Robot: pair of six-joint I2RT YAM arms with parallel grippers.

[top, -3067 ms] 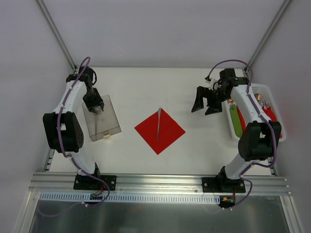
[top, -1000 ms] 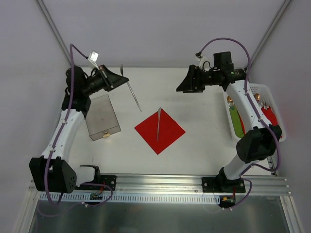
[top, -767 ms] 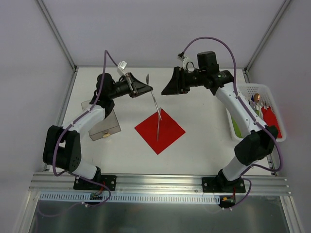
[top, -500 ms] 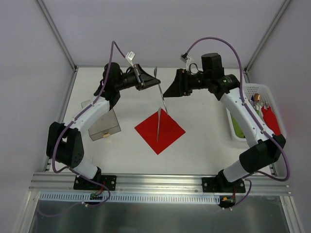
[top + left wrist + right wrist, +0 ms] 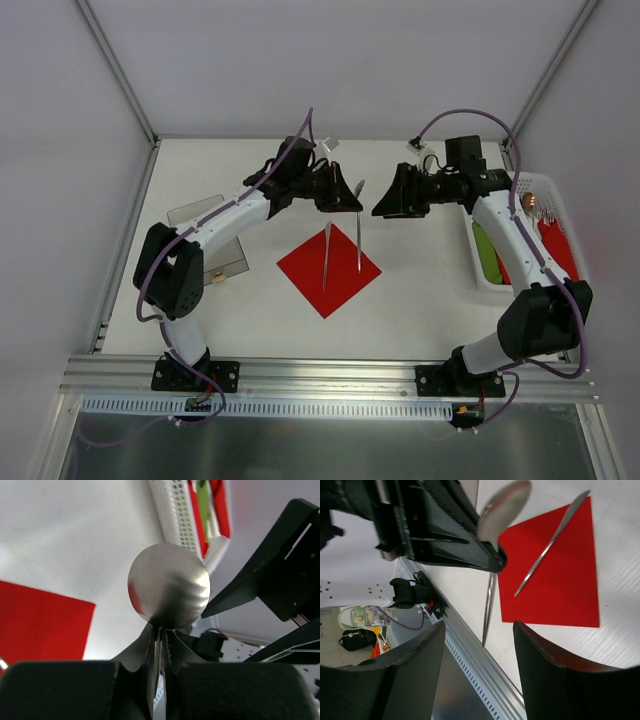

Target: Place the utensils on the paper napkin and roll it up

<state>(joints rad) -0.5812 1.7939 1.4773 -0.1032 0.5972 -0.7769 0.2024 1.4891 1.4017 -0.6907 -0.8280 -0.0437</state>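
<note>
Red napkin (image 5: 342, 262), silver spoon (image 5: 168, 586), white perforated basket (image 5: 172, 520)

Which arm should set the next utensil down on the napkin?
Left. The left gripper clamps the spoon, which hangs over the red napkin beside the knife lying there. The right gripper is open and holds nothing.

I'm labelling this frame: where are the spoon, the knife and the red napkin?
spoon (image 5: 168, 586), left wrist view, centre of its bowl.
knife (image 5: 326, 258), top external view, middle of its length.
red napkin (image 5: 303, 268), top external view, bare part left of the knife.
</note>
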